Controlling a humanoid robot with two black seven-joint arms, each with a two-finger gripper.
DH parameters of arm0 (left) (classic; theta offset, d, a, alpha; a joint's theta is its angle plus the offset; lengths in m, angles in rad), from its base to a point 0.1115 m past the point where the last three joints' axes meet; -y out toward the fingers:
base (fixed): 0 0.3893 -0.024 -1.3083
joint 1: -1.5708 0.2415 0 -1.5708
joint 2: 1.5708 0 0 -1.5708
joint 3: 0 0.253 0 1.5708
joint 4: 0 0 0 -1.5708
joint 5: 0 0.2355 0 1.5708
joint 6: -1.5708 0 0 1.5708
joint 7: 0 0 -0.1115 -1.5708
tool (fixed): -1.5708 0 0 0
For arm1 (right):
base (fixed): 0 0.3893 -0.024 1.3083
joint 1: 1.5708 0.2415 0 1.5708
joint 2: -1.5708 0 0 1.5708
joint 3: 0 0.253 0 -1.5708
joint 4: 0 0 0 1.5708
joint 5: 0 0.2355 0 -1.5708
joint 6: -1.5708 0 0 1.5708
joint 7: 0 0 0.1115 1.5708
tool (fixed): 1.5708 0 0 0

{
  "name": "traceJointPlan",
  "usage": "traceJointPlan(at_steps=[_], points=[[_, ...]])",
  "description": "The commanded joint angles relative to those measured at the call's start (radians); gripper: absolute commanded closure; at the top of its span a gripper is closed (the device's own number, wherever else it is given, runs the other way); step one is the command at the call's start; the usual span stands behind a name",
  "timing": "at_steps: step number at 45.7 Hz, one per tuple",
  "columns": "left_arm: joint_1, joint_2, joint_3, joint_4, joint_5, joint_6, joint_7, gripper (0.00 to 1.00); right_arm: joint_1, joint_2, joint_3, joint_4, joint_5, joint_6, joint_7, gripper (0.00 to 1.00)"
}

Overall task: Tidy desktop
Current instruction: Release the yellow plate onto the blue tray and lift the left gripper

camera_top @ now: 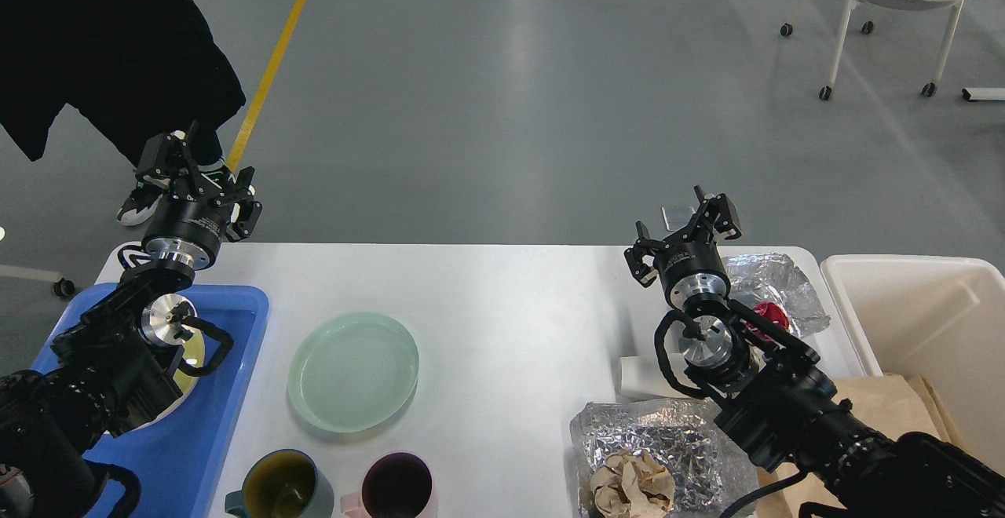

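tidying barely begun

the counter (502, 298) fills the foreground, carrying a green plate (353, 371), two mugs (279, 485) and crumpled foil (667, 443). the left hand (202, 176) and right hand (681, 231) hover with fingers apart, empty. blue tray (235, 361) left, bin (911, 306) right.

The bottom edge cuts off two mugs (279, 488) and a foil sheet holding crumpled brown paper (632, 485). My left arm hides most of a plate in the blue tray (235, 322). My right arm covers part of a red item on crumpled foil (765, 282) and a white object (640, 377)
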Motion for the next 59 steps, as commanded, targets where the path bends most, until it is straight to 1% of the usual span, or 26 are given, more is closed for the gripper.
traceJointPlan(at_steps=[1, 19, 22, 23, 28, 31, 35, 39, 40, 42, 47, 51, 54, 59], points=[[0.002, 0.002, 0.001, 0.000, 0.000, -0.002, 0.001, 0.02, 0.000, 0.000, 0.000, 0.000, 0.000, 0.000, 0.000, 0.00], [-0.006, -0.006, 0.031, 0.000, 0.002, -0.009, 0.005, 0.02, 0.000, 0.000, 0.000, 0.000, 0.000, 0.000, 0.000, 0.00], [-0.012, -0.009, 0.041, 0.000, 0.002, -0.009, 0.031, 0.02, 0.000, 0.000, 0.000, 0.000, 0.000, 0.000, 0.000, 0.00], [-0.016, -0.007, 0.047, 0.000, 0.002, -0.011, 0.057, 0.02, 0.000, 0.000, 0.000, 0.000, 0.000, 0.000, 0.000, 0.00], [-0.029, 0.006, 0.055, -0.003, 0.017, -0.011, 0.123, 0.02, 0.000, 0.000, 0.000, -0.001, 0.000, 0.000, 0.000, 0.00], [-0.039, 0.014, 0.077, -0.005, 0.040, -0.012, 0.145, 0.02, 0.000, 0.000, 0.000, -0.001, 0.000, 0.000, 0.000, 0.00], [-0.062, 0.043, 0.116, -0.009, 0.046, -0.025, 0.149, 0.02, 0.000, 0.000, 0.000, -0.001, 0.000, 0.000, 0.000, 0.00], [-0.081, 0.094, 0.219, -0.046, 0.046, -0.043, 0.146, 0.02, 0.000, 0.000, 0.000, 0.000, 0.000, 0.000, 0.000, 0.00], [-0.108, 0.127, 0.295, -0.082, 0.046, -0.055, 0.148, 0.02, 0.000, 0.000, 0.000, 0.000, 0.000, 0.000, 0.002, 0.00], [-0.134, 0.157, 0.359, -0.109, 0.048, -0.069, 0.153, 0.02, -0.002, 0.000, 0.000, 0.000, 0.000, 0.000, 0.000, 0.00], [-0.190, 0.203, 0.526, -0.121, 0.048, -0.124, 0.153, 0.02, 0.000, 0.000, 0.000, -0.002, 0.000, 0.000, 0.000, 0.00], [-0.248, 0.229, 0.671, -0.121, 0.048, -0.182, 0.154, 0.02, 0.000, 0.000, 0.000, -0.002, 0.000, 0.000, 0.000, 0.00], [-0.277, 0.262, 0.797, -0.130, 0.049, -0.245, 0.154, 0.02, 0.000, 0.000, 0.000, 0.000, 0.000, 0.000, 0.000, 0.00], [-0.351, 0.315, 1.026, -0.184, 0.049, -0.337, 0.154, 0.02, 0.000, 0.000, 0.000, -0.002, 0.000, 0.000, 0.000, 0.00]])
